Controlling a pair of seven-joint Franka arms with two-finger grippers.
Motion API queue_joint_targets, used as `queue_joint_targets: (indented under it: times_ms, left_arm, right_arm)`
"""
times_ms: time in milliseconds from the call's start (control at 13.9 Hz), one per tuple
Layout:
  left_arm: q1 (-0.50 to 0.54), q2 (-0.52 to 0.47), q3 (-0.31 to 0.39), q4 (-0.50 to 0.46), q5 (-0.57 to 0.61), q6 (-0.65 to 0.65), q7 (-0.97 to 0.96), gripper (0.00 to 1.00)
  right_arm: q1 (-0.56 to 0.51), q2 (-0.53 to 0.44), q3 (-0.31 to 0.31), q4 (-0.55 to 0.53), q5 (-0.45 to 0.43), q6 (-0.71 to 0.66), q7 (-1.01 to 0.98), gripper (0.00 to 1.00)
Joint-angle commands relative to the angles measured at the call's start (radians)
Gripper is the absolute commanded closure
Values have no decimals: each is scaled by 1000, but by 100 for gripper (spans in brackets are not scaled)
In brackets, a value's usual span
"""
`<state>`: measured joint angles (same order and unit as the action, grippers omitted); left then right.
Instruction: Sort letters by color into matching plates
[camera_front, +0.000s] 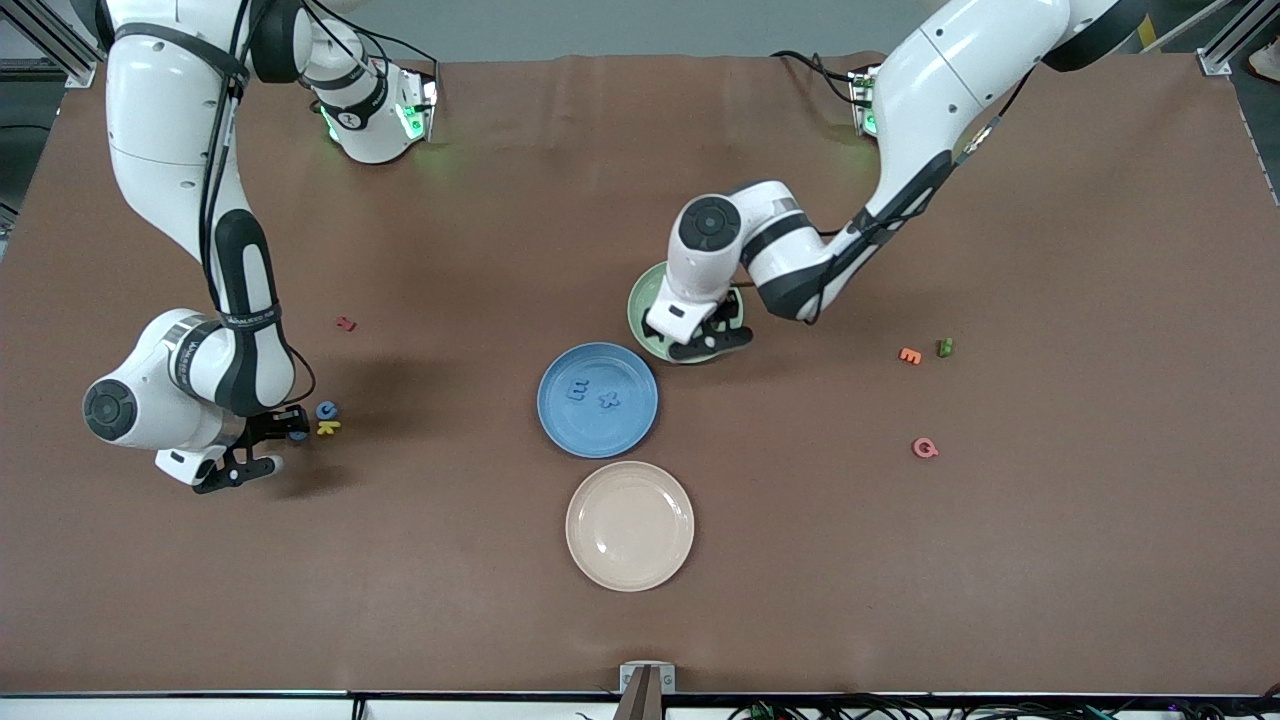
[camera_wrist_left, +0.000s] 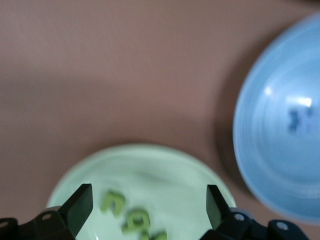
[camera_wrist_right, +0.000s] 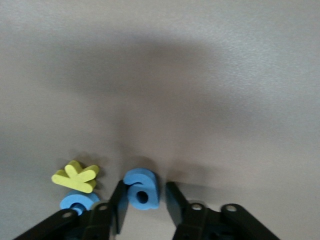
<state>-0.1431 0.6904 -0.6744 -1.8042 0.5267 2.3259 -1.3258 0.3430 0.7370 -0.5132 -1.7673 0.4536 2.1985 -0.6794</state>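
My right gripper (camera_front: 283, 440) is low at the table, jaws open around a blue letter (camera_wrist_right: 142, 189); one finger (camera_wrist_right: 119, 206) touches it, the other stands just clear. A second blue letter (camera_wrist_right: 79, 201) and a yellow letter (camera_wrist_right: 76, 176) lie beside it. My left gripper (camera_wrist_left: 149, 207) is open and empty over the pale green plate (camera_front: 640, 305), which holds three green letters (camera_wrist_left: 136, 220). The blue plate (camera_front: 597, 400) holds two blue letters (camera_front: 577, 390). A dark green letter (camera_front: 944, 347) lies toward the left arm's end.
A cream plate (camera_front: 630, 525) sits nearer the front camera than the blue plate. A red letter (camera_front: 346, 323) lies toward the right arm's end. An orange letter (camera_front: 909, 355) and a pink letter (camera_front: 925, 448) lie near the dark green one.
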Motion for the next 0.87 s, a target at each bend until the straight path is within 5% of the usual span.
queue_joint_targets:
  times_ms: [0, 361, 577, 793]
  left_arm:
    - [-3, -46, 67, 29, 7, -17, 46, 0]
    - [117, -121, 99, 25, 4, -68, 155, 0]
    - [229, -144, 98, 22, -8, -129, 316, 0]
    - [341, -144, 90, -18, -11, -172, 460, 0]
  right_arm:
    - [-15, 15, 16, 26, 11, 10, -11, 76]
    - [33, -7, 6, 52, -3, -49, 4, 89]
    - [138, -13, -74, 136, -4, -268, 153, 89]
    - [256, -16, -117, 166, -3, -339, 341, 89]
